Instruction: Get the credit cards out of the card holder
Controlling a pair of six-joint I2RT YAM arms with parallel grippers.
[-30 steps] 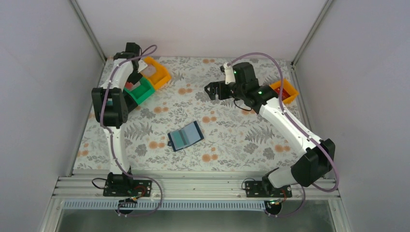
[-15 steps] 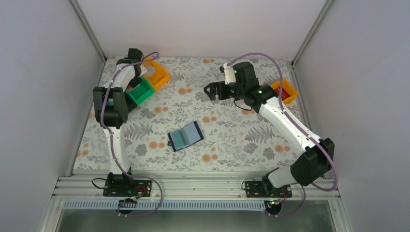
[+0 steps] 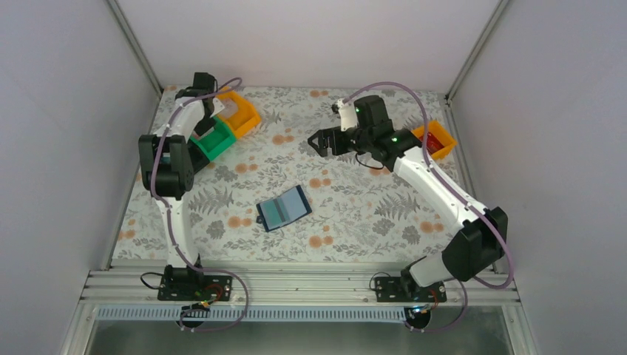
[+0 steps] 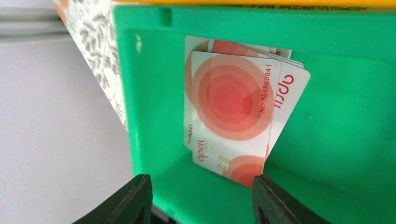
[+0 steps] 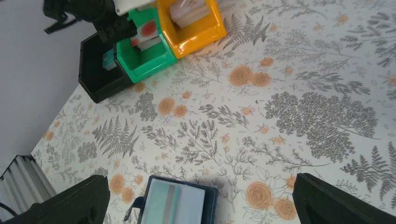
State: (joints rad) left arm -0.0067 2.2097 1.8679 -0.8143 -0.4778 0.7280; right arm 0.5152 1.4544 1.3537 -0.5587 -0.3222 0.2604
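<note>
The card holder (image 3: 283, 208) lies open mid-table, dark navy with pale blue pockets; a teal card with a grey stripe (image 5: 166, 203) sits in one pocket. Pale credit cards with red circles (image 4: 231, 107) lie stacked in the green bin (image 4: 336, 140). My left gripper (image 4: 201, 186) hangs over that bin, open, with nothing between its fingers (image 4: 137, 191). In the top view the left gripper (image 3: 209, 111) is at the back left. My right gripper (image 3: 319, 140) hovers open above the table, the holder (image 5: 175, 203) off to the front left of its wide-apart jaws (image 5: 201, 186).
An orange bin (image 3: 240, 111) with cards stands behind the green bin (image 3: 214, 142), and a black bin (image 5: 95, 70) sits on the green bin's other side. Another orange bin (image 3: 436, 140) is at the back right. The table carries a floral cloth (image 3: 355, 214).
My left gripper has gone from shut to open over the green bin. The right gripper has shifted slightly left. The card holder has not moved.
</note>
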